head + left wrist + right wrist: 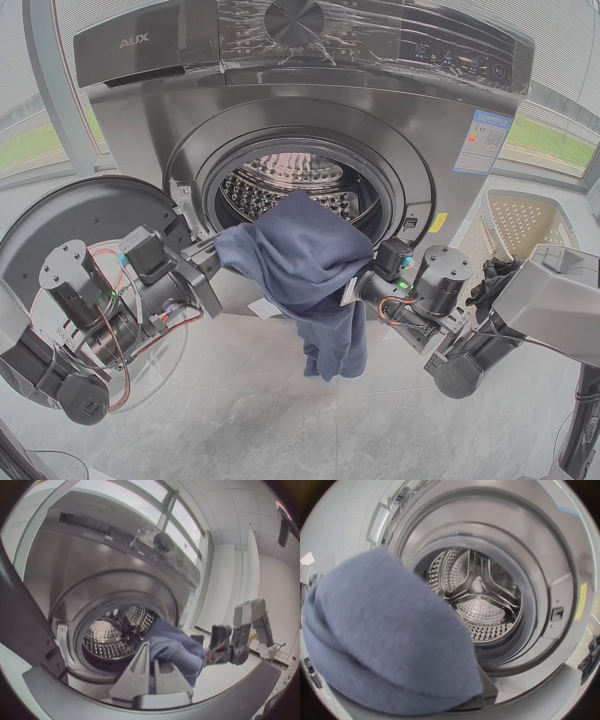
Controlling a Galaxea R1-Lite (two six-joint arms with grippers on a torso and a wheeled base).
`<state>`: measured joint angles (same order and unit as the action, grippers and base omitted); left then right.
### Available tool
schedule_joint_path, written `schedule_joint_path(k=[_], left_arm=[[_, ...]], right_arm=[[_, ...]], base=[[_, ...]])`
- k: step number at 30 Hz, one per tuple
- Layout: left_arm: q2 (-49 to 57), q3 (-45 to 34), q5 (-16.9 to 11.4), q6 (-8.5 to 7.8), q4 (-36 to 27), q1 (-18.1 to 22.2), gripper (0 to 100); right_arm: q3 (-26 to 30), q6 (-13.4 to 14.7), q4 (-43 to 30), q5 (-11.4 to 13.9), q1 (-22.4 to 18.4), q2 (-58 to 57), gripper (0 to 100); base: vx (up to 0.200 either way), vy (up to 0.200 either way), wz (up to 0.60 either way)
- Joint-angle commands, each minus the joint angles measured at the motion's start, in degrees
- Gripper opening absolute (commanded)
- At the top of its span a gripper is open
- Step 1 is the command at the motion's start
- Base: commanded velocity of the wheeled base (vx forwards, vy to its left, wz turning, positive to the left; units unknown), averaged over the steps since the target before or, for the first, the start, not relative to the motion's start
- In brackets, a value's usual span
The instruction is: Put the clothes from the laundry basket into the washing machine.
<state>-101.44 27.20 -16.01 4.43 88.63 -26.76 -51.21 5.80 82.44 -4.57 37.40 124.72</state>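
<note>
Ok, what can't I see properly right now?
Right pincer: buried under the garment, head and right wrist views.
Basket: head view, right arm covers its near part; count of clothes left unknowable.
Drum, lower part: garment blocks it, head view.

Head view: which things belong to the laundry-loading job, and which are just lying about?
Job:
blue garment, gripped by the left gripper
drum
open door
basket
dark clothes in it

Lying about:
blue label
yellow sticker
</note>
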Motion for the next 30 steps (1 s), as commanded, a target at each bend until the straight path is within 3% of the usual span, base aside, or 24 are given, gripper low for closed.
schedule_joint_path(k=[1,2,4,5,7,9,11,12,13,15,21,25,30], left_arm=[[-5.88,-4.70,-1.92,-0.65,0.23,0.83,0],[-6.32,-4.87,-2.01,-0.91,0.23,0.83,0],[-9.30,-5.66,-2.19,-3.28,0.32,1.45,0],[-9.39,-5.66,-2.19,-3.46,0.32,1.53,0],[-12.47,-6.72,-2.71,-6.18,0.32,3.03,0],[-13.35,-7.07,-3.33,-6.80,0.32,3.20,0],[-16.07,-9.09,-5.88,-8.38,0.32,3.73,0],[-16.07,-9.09,-5.88,-8.38,0.32,3.73,0],[-17.48,-10.23,-7.11,-9.79,0.32,4.17,0],[-19.06,-11.11,-7.99,-10.93,0.32,4.61,0],[-23.72,-12.34,-8.52,-11.63,0.50,4.79,0],[-25.39,-12.78,-8.60,-13.13,0.58,4.79,0],[-26.18,-12.70,-8.60,-13.21,0.58,4.79,0]], right_arm=[[1.03,0.00,-0.36,-0.09,0.39,-4.49,0],[1.12,0.00,-0.36,-0.09,0.48,-4.49,0],[1.03,0.00,-0.44,-0.09,0.83,-4.49,0],[1.03,0.00,-0.44,-0.09,0.83,-4.49,0],[0.94,0.00,-0.53,-0.09,1.18,-4.49,0],[0.85,0.09,-0.53,-0.09,1.27,-4.40,0],[0.59,0.09,-0.62,-0.17,1.53,-4.31,0],[0.59,0.09,-0.62,-0.17,1.53,-4.31,0],[0.50,0.09,-0.62,-0.17,1.71,-4.40,0],[0.50,0.09,-0.62,-0.17,1.71,-4.40,0],[-0.82,0.09,-1.06,-0.17,1.71,-4.49,0],[-2.22,0.09,-1.59,-0.26,1.89,-4.49,0],[-2.84,0.09,-2.03,-0.26,2.24,-4.49,0]], base=[[0.000,0.000,0.00],[0.000,0.000,0.00],[0.000,0.000,0.00],[0.000,0.000,0.00],[0.000,0.000,0.00],[0.000,0.000,0.00],[0.000,0.000,0.00],[0.000,0.000,0.00],[0.000,0.000,0.00],[0.000,0.000,0.00],[0.000,0.000,0.00],[0.000,0.000,0.00],[0.000,0.000,0.00]])
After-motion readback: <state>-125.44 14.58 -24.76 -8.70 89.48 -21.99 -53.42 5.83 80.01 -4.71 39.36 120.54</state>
